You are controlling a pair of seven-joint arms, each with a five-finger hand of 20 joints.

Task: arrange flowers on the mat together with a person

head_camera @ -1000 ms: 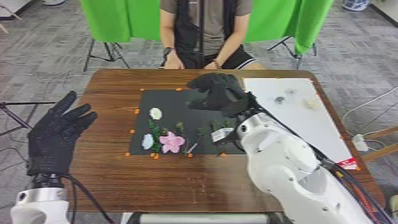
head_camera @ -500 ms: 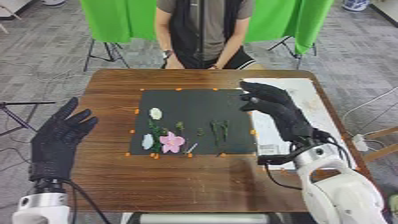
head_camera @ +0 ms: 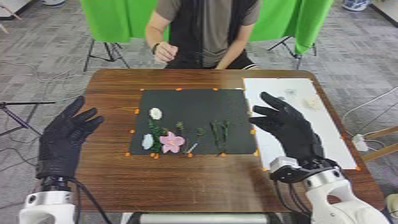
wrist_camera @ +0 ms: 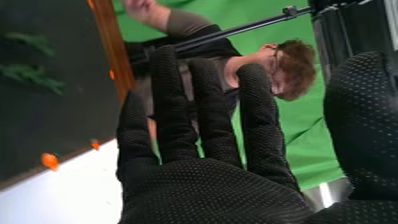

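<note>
Head view: left hand (head_camera: 67,135) and right hand (head_camera: 291,131) open, items (head_camera: 311,103) on white sheet (head_camera: 333,145) indistinct.

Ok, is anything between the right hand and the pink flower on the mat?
Green stems and a thin pale stick lie on the mat between the right hand and the pink flower; nothing visible stands up there.

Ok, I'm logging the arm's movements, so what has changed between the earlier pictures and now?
The right hand has moved off the dark mat, rightward and back toward the robot, and is now over the white sheet. Its fingers are straighter. The pink flower stayed put on the mat; the left hand has stayed left of it.
</note>
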